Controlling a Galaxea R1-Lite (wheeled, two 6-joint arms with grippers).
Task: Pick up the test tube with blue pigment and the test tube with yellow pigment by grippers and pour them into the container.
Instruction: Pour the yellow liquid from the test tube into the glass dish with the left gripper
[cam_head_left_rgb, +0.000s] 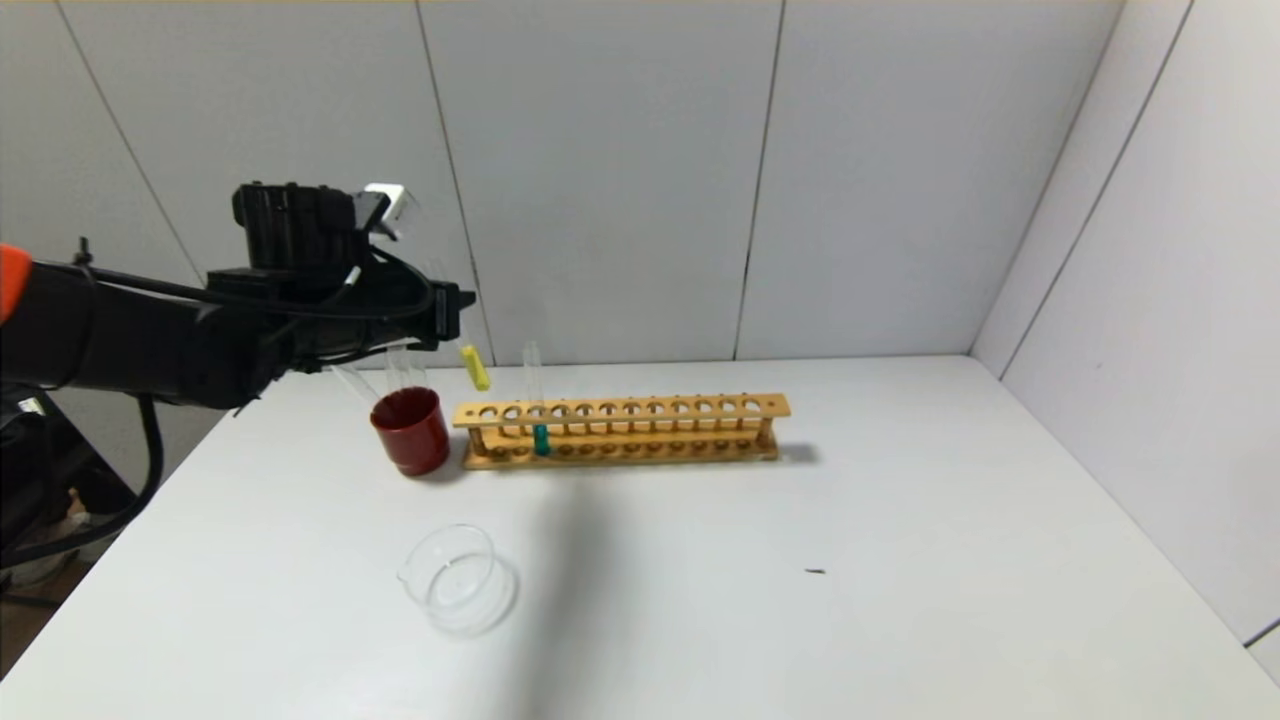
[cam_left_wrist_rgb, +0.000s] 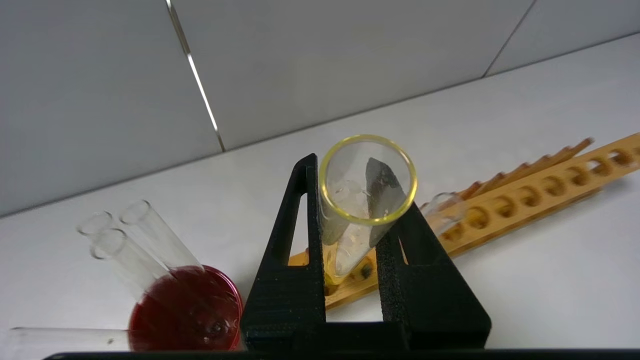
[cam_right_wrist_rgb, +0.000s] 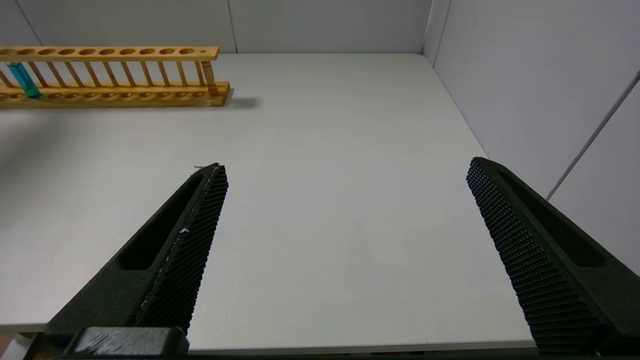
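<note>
Yellow tube (cam_head_left_rgb: 474, 366) hangs tilted above the rack's (cam_head_left_rgb: 622, 429) left end, clear of its holes, pinched near the mouth by the left gripper (cam_left_wrist_rgb: 356, 215). My read is that the lift-out is done and the carry comes next: swing it toward the near edge of the counter (cam_head_left_rgb: 900, 560) to the glass dish (cam_head_left_rgb: 458, 579), mouth kept up until it is over the rim, then tip. Blue tube (cam_head_left_rgb: 540, 438) stands in the rack, awaiting its turn. Red cup (cam_head_left_rgb: 411, 429) beside the rack holds clear tubes. Right gripper (cam_right_wrist_rgb: 345, 250) idles spread wide, well apart. No writing or label is readable anywhere.
</note>
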